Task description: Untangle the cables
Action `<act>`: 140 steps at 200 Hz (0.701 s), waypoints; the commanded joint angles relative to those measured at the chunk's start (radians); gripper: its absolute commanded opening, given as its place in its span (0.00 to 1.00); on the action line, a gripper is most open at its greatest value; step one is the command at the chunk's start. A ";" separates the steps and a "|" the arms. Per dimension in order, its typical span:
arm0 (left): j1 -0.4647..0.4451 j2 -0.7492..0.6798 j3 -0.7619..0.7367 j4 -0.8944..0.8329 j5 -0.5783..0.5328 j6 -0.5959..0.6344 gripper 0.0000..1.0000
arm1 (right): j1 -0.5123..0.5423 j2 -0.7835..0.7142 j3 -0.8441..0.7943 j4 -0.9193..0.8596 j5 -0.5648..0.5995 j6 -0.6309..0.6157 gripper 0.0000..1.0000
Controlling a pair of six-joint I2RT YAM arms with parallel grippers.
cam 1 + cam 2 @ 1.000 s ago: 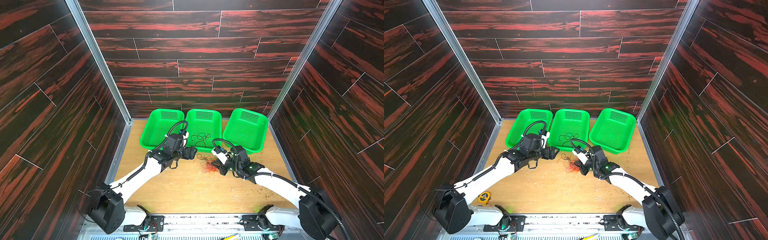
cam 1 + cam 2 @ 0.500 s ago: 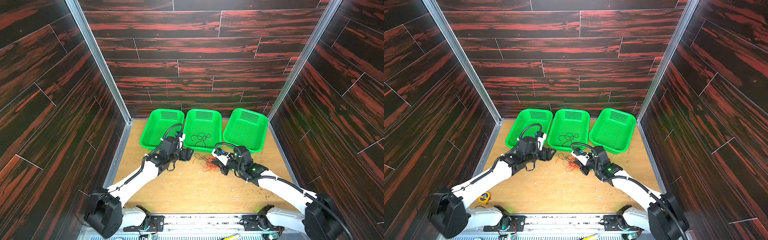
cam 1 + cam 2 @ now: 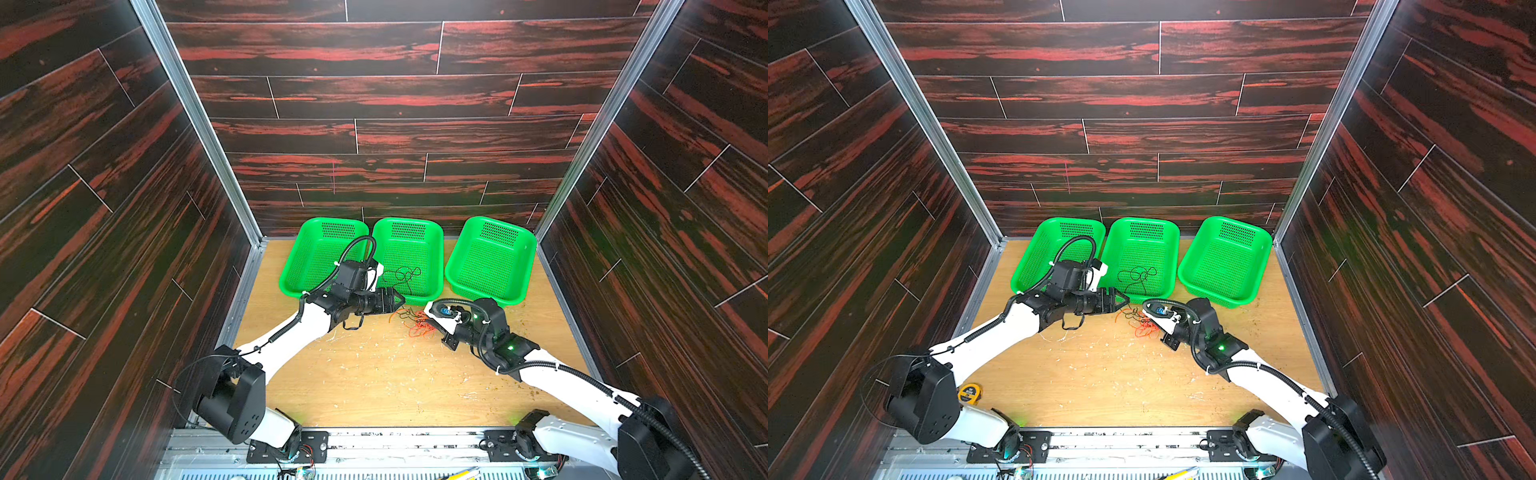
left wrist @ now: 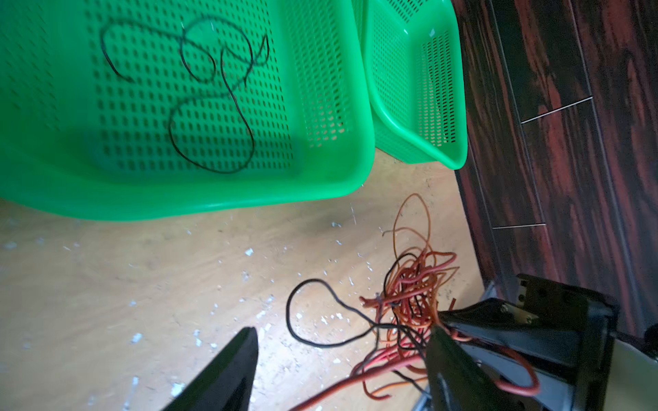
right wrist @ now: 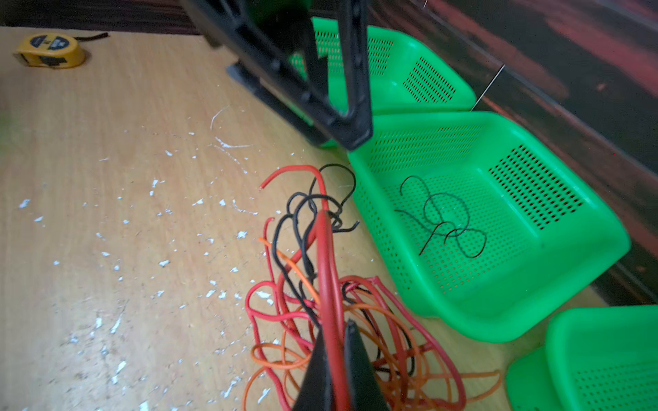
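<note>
A red cable (image 5: 325, 249) is pinched in the R hand (image 5: 336, 327), rising from the red/orange/blk tangle (image 3: 417, 328) lying on the tabletop (image 3: 374, 374) beside the mid basket (image 3: 409, 220). The L hand (image 4: 341, 332) is held wide at the tangle's edge w/ nothing gripped. One blk cable (image 3: 401, 276) is coiled inside that basket.

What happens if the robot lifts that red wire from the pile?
The red wire probably flops and droops, since it lies in loose curls. It likely drags the orange wire and tangled black wire along, because they cross it. It looks thin, so probably light.
</note>
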 commanded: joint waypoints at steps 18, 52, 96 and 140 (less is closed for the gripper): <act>0.000 0.037 -0.034 0.074 0.065 -0.101 0.77 | 0.011 -0.024 -0.016 0.069 -0.012 -0.026 0.00; -0.007 0.061 -0.031 0.112 0.073 -0.116 0.69 | 0.018 -0.013 -0.014 0.077 -0.007 -0.028 0.00; -0.013 0.084 -0.022 0.138 0.078 -0.121 0.39 | 0.022 0.002 -0.029 0.111 -0.003 -0.008 0.00; -0.011 0.058 -0.012 0.099 0.045 -0.079 0.06 | 0.021 0.004 -0.038 0.104 0.013 -0.005 0.00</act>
